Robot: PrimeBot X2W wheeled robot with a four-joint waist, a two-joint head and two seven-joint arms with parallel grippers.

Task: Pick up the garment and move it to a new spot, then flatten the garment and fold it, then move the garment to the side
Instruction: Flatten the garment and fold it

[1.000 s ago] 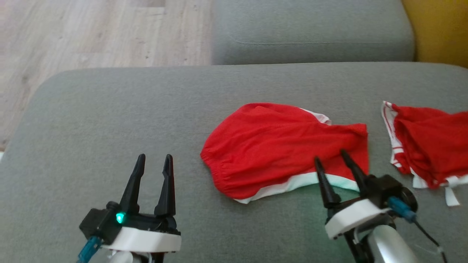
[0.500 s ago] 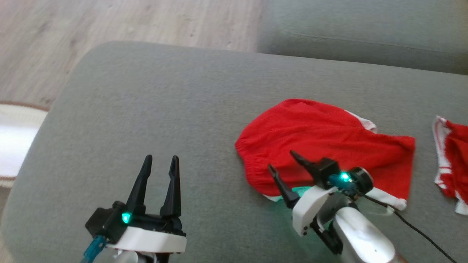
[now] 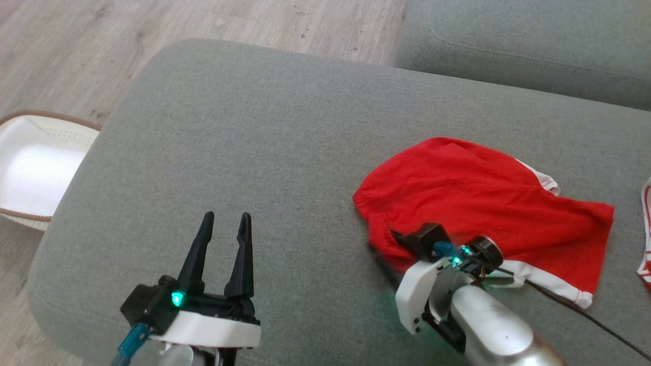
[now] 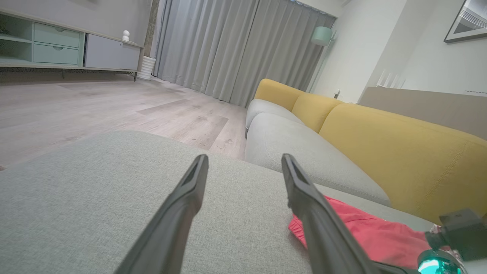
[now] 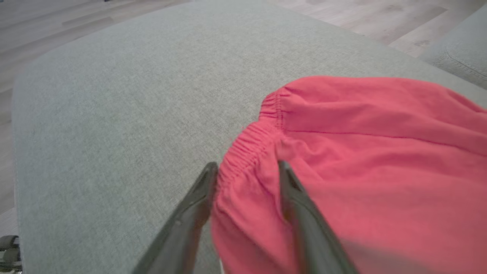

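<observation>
**Right arm drops to the waistband**

The right gripper [image 3: 389, 245] is low and tilted over the red shorts [image 3: 483, 198]. Its fingers are spread astride the gathered elastic waistband, one on cloth and one on the grey woven cushion [image 3: 254, 127], with no pinch closed. A second ago it hung by the white hem; it has now swung to the shorts' left end. The left gripper [image 3: 227, 217] hovers wide apart over the cushion, unchanged. The soft, rumpled shorts lie on the cushion's right half.
</observation>
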